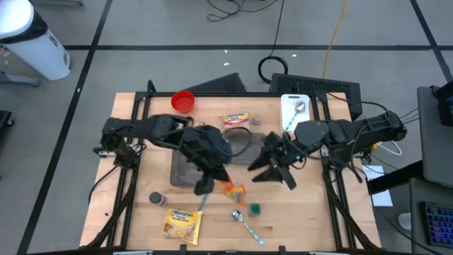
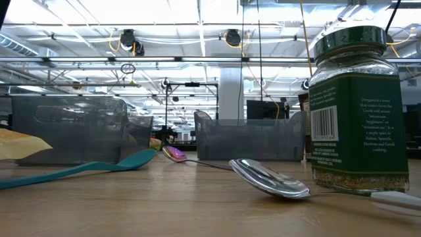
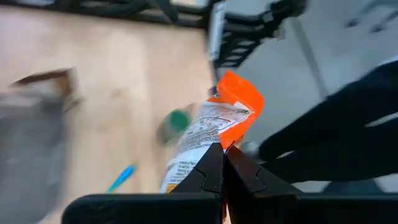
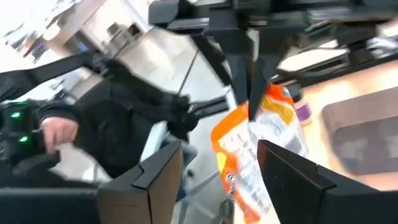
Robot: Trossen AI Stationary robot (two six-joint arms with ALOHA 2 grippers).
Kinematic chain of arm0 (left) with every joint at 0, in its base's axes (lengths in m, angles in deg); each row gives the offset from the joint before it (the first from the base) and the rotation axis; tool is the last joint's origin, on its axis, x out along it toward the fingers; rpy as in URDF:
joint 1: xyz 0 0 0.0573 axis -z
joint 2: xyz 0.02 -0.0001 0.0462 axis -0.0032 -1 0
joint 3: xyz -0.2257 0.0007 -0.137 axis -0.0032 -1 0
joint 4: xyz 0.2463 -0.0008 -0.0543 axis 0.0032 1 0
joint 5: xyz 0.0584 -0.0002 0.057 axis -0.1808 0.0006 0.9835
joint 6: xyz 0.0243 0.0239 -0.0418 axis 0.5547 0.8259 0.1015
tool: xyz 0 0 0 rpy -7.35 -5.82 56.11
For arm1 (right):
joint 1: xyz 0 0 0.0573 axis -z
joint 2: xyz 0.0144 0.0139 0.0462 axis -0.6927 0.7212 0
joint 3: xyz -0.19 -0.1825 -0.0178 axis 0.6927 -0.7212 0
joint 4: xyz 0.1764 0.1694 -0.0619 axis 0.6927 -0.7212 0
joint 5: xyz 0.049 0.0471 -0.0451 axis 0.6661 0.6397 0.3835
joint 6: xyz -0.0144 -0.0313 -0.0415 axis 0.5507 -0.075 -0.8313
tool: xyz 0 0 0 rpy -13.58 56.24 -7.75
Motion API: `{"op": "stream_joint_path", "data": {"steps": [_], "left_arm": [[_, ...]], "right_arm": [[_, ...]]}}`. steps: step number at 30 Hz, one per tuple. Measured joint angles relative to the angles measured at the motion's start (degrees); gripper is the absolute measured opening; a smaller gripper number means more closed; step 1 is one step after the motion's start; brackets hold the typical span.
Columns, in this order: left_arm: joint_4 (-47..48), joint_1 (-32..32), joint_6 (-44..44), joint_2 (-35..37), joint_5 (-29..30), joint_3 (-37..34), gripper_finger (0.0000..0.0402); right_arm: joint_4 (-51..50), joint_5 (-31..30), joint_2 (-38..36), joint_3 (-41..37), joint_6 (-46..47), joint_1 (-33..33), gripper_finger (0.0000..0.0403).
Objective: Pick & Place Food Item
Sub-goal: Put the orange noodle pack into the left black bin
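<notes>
The orange snack packet (image 3: 211, 127) is pinched by its edge in the closed left gripper (image 3: 222, 163), hung clear of the desk (image 1: 134, 170) for carrying; the right gripper (image 4: 217, 168) is half open, empty.

My overhead camera looks down at a slant on the whole worktop (image 1: 141, 212) and both my arms. My low camera sits at the worktop's surface, facing level across it, very near a spice jar (image 2: 356, 108) and a spoon (image 2: 266, 178). My left wrist camera looks close past its fingers (image 3: 214, 171) at an orange snack packet (image 3: 208, 134); my right wrist camera frames that same packet from the opposite side.
</notes>
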Motion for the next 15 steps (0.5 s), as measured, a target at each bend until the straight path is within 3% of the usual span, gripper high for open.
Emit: {"op": "stream_joint_path", "data": {"steps": [10, 15], "left_arm": [[13.68, -0.43, -1.13, 11.82, 19.69, 0.04, 0.0001], [19.69, -1.65, -3.36, 15.21, 24.91, 0.11, 0.0000]], "right_arm": [[-0.57, -2.96, -0.08, -2.25, -3.06, 4.93, 0.0201], [3.29, -4.86, -0.08, -7.08, -3.16, 6.42, 0.0202]]}}
